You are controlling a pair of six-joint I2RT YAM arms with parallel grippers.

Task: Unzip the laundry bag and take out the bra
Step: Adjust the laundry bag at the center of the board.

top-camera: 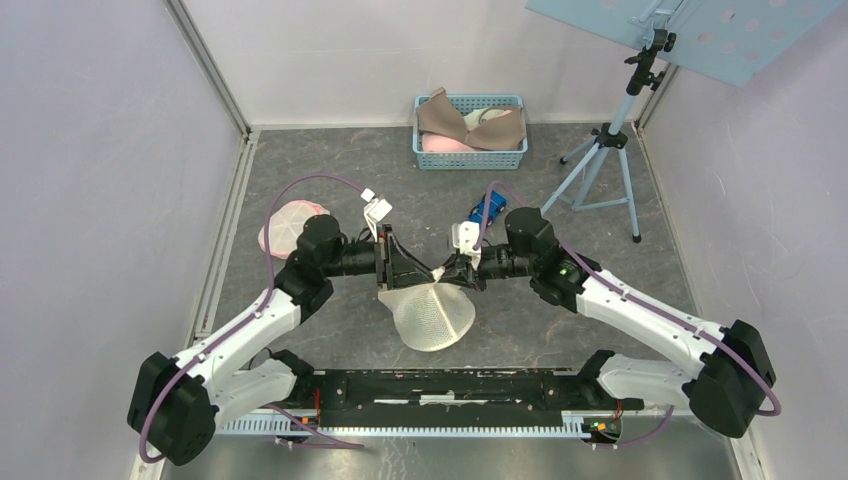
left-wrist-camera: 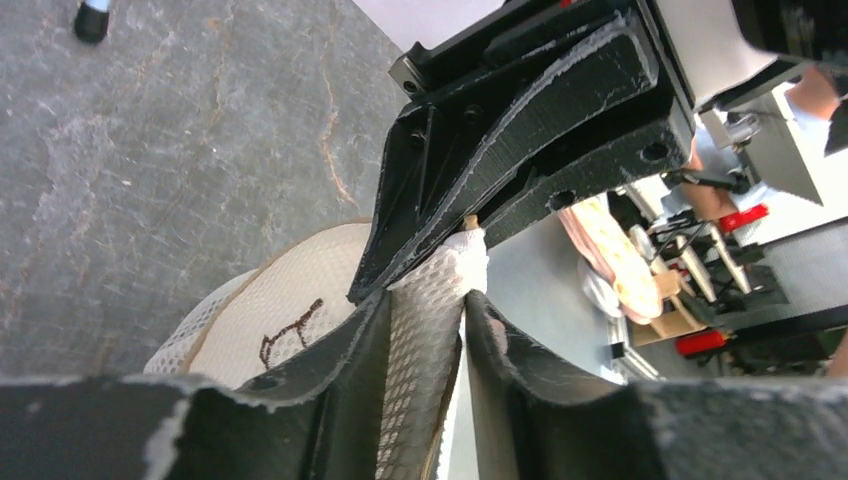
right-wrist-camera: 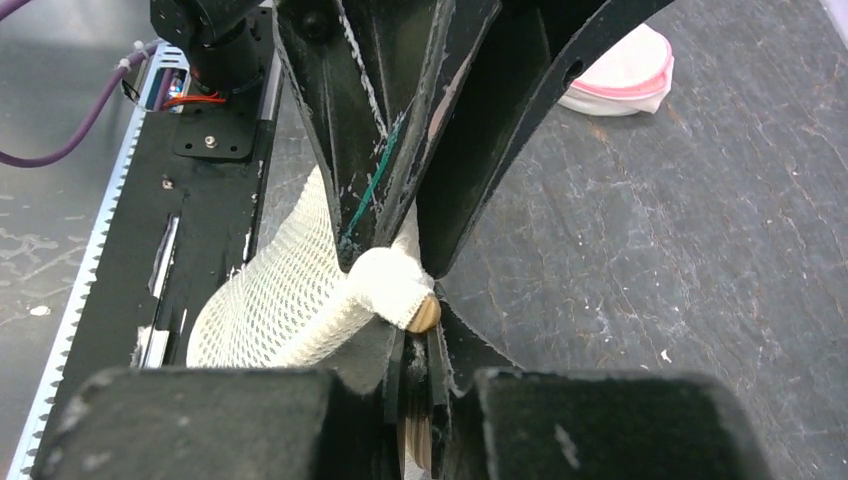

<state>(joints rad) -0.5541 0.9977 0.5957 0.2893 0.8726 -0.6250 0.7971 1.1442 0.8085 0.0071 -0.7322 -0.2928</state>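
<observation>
A white mesh laundry bag hangs between my two grippers above the table's middle. My left gripper is opening on a fold of its mesh edge, with the fabric still between its fingers. My right gripper faces it and is shut on the tan zipper pull, just under the bag's white fabric tab. The two grippers nearly touch. The bag's face carries a brown mark. The bra inside the bag does not show.
A blue basket with bras stands at the back. A second pink-rimmed mesh bag lies behind my left arm and also shows in the right wrist view. A tripod stands at the back right. A small blue object lies behind my right wrist.
</observation>
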